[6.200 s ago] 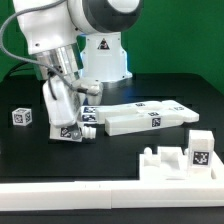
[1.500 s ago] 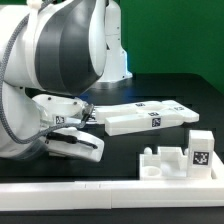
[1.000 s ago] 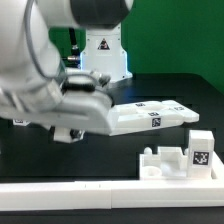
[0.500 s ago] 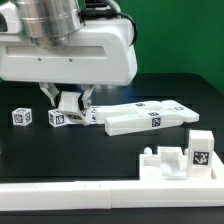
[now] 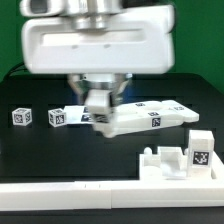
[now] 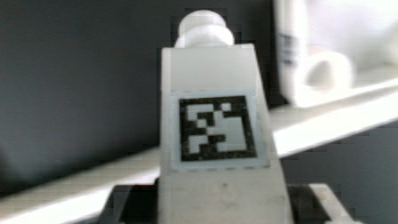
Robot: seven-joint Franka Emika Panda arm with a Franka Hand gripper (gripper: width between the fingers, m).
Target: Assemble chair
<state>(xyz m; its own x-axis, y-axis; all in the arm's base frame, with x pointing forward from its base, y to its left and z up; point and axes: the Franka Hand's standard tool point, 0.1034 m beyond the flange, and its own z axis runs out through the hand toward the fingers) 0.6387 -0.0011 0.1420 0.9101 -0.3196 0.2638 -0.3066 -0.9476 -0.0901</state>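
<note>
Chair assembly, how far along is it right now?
Done: one tagged leg stands fitted in the blocky piece. In hand: the gripper is closed on a long tagged white part. Left: the flat pieces lie loose on the table, waiting to be fitted.

I hold a white plastic tagged bar (image 6: 217,110), peg-tipped. Flat white tagged panels (image 5: 150,116) lie farther back; a white notched block (image 5: 162,162) sits nearer, at the exterior view's right.

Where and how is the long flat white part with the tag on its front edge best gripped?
Probably at the middle of the long flat white part, from above, with the jaws across its narrow width: it lies flat and low on the table and looks too long to span endwise.
</note>
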